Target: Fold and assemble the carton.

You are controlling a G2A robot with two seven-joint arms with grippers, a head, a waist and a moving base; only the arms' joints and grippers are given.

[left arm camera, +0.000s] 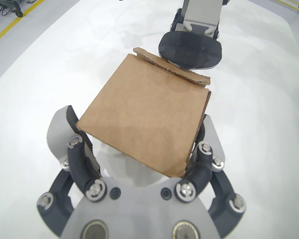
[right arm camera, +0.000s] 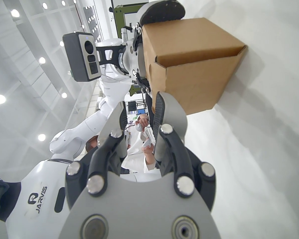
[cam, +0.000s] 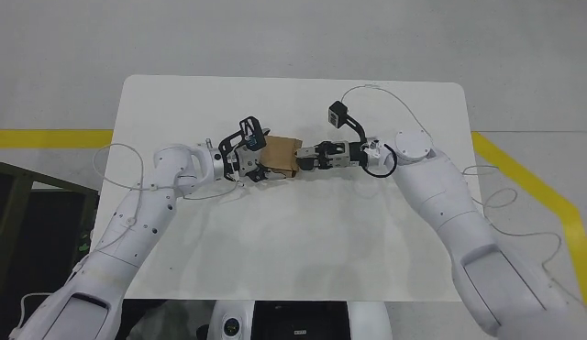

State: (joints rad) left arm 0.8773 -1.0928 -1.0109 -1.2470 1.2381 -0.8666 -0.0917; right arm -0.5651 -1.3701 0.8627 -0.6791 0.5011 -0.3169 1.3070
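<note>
The carton is being straddled by the left gripper. The right gripper, narrowly parted and holding nothing, is being held against the carton's end flap, above the white table.

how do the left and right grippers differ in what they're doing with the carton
The left gripper has its jaws spread wide, straddling the carton; the right gripper has its jaws close together with nothing between them. The left straddles one end; the right only pushes against the opposite end. Both touch the carton.
</note>
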